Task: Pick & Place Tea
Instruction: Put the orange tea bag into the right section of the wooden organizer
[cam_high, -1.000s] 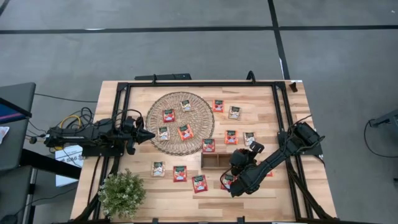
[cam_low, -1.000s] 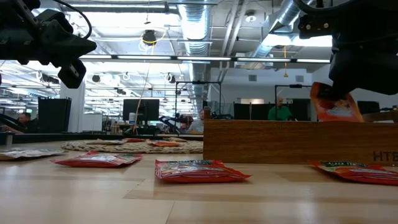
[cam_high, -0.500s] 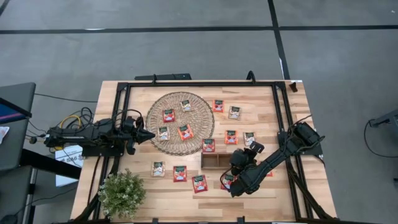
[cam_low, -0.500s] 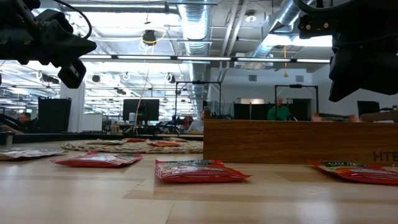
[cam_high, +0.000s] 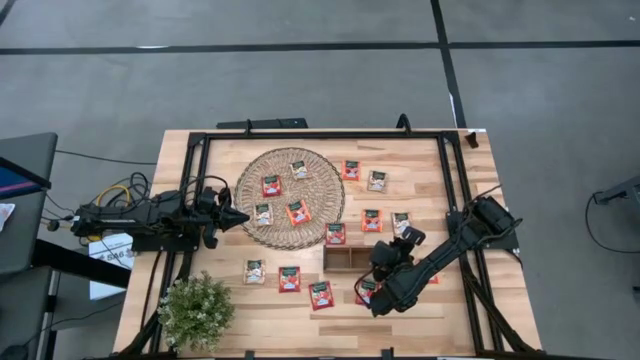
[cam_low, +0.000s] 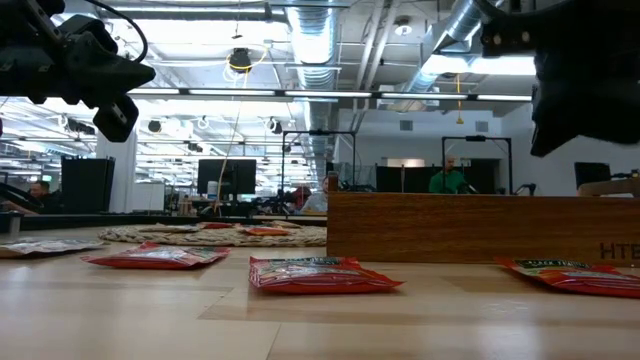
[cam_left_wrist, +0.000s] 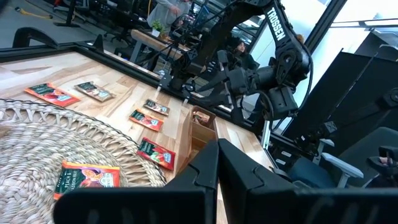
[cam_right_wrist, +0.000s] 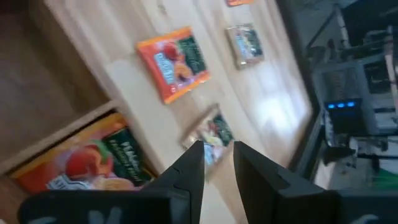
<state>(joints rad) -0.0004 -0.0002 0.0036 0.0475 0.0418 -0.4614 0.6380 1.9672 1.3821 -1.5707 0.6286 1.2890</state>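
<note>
Two arms: both are seen over the wooden table (cam_high: 430, 315), with the wooden tray (cam_high: 350, 259) taken as landmark.
Right gripper (cam_right_wrist: 217, 163): held just above the tray's end compartment nearest the right arm; its fingers are parted by a narrow gap and nothing is held between them.
Orange tea sachet (cam_right_wrist: 84, 163): lying inside that tray compartment, directly under the right gripper and apart from its fingers.
Left gripper (cam_high: 238, 217): parked well to the left of the tray, at the edge of the round wicker mat (cam_high: 262, 162); its fingers are pressed together and empty.
Sachets on the mat: four are counted, one red, one orange and two beige-white, among them a red one (cam_high: 271, 185).
Sachets beyond the tray: five are spread on bare wood on the far side, the nearest a red one (cam_high: 335, 234) just past the tray's far wall.
Sachets in front of the tray: four lie in a row, one beige-white (cam_high: 255, 271) and three red.
Potted plant (cam_high: 197, 310): standing at the table's front left corner, well apart from the tray.
</note>
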